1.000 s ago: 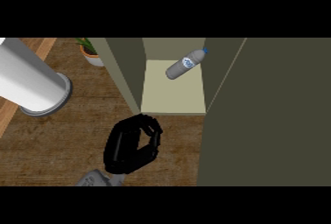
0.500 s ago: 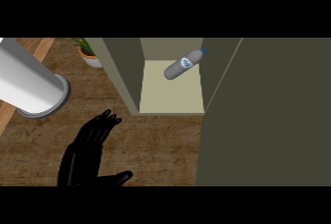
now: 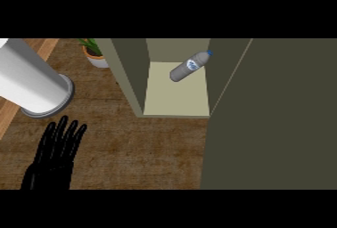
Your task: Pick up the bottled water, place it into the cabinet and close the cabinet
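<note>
The bottled water (image 3: 189, 67) lies tilted inside the open cabinet, on its pale shelf (image 3: 174, 95), cap towards the upper right. Nothing touches it. My left hand (image 3: 56, 153) is at the lower left of the head view, flat over the wooden counter with fingers straight and pointing up the picture. It is open, holds nothing, and sits well to the left of and below the cabinet's mouth. The cabinet's dark olive door (image 3: 273, 116) fills the right side, swung open. My right hand does not show.
A large white cylinder (image 3: 30, 80) on a round grey base stands at the left, just above my hand. A potted plant (image 3: 94, 52) sits at the back beside the cabinet's left wall (image 3: 128, 75). Brown counter (image 3: 145, 151) lies in front of the cabinet.
One second ago my left hand was curled right in front of the cabinet's opening. It has since straightened its fingers and drawn away to the lower left. The bottle has stayed where it was.
</note>
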